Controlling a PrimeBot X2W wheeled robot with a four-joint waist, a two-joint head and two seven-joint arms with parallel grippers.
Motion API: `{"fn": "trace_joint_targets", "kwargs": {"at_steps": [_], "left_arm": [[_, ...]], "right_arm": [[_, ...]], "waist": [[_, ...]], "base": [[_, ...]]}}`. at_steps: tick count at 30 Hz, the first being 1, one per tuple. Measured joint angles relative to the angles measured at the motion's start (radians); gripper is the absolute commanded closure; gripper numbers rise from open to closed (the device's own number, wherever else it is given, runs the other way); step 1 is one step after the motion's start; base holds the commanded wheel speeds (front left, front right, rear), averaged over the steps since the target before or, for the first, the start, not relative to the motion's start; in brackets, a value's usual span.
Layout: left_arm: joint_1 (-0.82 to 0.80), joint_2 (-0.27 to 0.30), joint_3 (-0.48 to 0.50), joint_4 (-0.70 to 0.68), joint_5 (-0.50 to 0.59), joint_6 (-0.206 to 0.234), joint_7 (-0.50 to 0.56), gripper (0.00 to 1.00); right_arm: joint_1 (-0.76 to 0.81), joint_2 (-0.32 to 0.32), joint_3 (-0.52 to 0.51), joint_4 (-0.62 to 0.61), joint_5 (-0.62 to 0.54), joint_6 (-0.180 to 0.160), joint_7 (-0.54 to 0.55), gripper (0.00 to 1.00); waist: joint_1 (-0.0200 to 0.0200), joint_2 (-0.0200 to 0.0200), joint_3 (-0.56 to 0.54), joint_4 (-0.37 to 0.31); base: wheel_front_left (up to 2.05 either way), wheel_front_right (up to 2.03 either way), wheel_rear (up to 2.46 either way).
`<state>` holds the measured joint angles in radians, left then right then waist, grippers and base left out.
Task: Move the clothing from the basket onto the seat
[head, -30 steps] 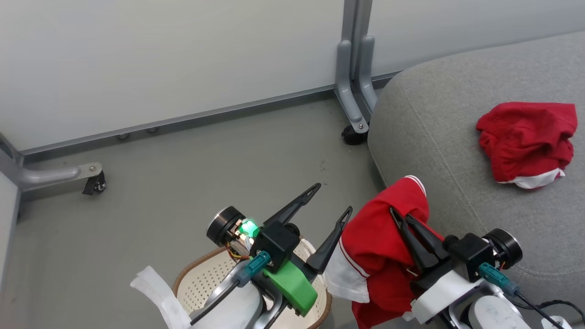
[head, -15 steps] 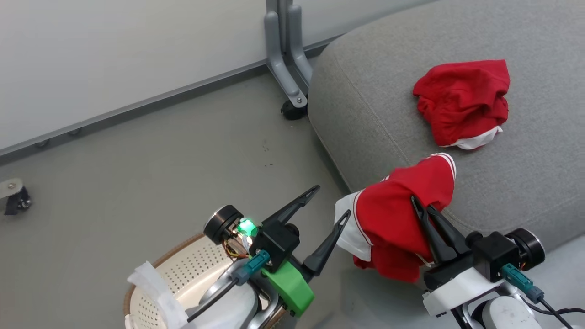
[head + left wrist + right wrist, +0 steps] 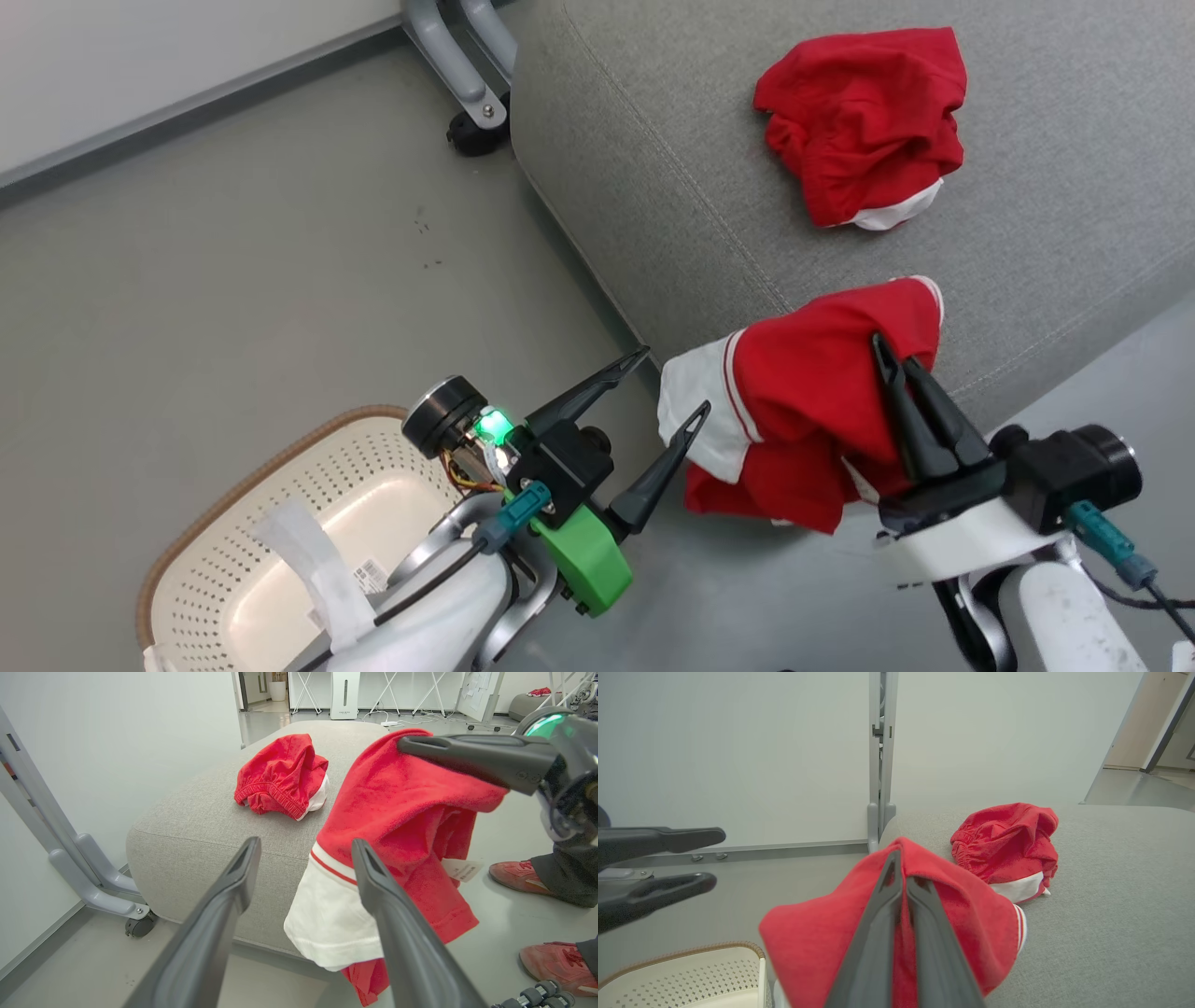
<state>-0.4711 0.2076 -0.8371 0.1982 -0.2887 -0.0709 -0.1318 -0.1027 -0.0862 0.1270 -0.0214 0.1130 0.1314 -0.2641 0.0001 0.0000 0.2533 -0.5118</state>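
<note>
Clamped on shirt (image 3: 803,401) with right gripper (image 3: 894,359); left gripper (image 3: 674,381) spread, empty. Hanging over seat (image 3: 672,140) edge, 6 o'clock of shorts (image 3: 859,121), basket (image 3: 280,485) at 8. Likely to slide to floor (image 3: 233,280) if let go here: mostly overhanging.

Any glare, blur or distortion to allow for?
Head view: sharp, evenly lit, faint shadow beside the seat. Left wrist view: left gripper looms oversized, glossy floor glares behind. Right wrist view: right gripper looks soft against the red garment.
</note>
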Motion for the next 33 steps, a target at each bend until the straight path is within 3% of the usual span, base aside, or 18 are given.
{"fn": "trace_joint_targets", "kwargs": {"at_steps": [8,16,26,33], "left_arm": [[-0.066,0.039,-0.014,-0.065,0.031,-0.014,0.055,0.0],[-0.13,0.065,-0.037,-0.186,0.053,-0.025,0.129,0.0],[-0.185,0.097,-0.021,-0.27,0.06,-0.023,0.171,0.0],[-0.201,0.108,-0.008,-0.291,0.06,-0.017,0.173,0.0]], "right_arm": [[-0.237,-0.005,-0.176,-0.1,-0.016,0.0,0.001,1.0],[-0.56,-0.171,-0.377,-0.121,-0.043,0.0,0.001,1.0],[-0.856,-0.368,-0.512,0.083,-0.079,0.0,0.0,1.0],[-0.885,-0.445,-0.565,0.298,-0.126,0.0,0.0,1.0]], "waist": [[0.0001,0.0,0.121,-0.003],[0.0001,0.0,0.265,0.04],[0.0002,0.0,0.441,0.116],[0.0001,0.0,0.526,0.173]], "base": [[0.0,0.0,0.0],[0.0,0.0,0.0],[0.0,0.0,0.0],[0.0,0.0,0.0]]}}
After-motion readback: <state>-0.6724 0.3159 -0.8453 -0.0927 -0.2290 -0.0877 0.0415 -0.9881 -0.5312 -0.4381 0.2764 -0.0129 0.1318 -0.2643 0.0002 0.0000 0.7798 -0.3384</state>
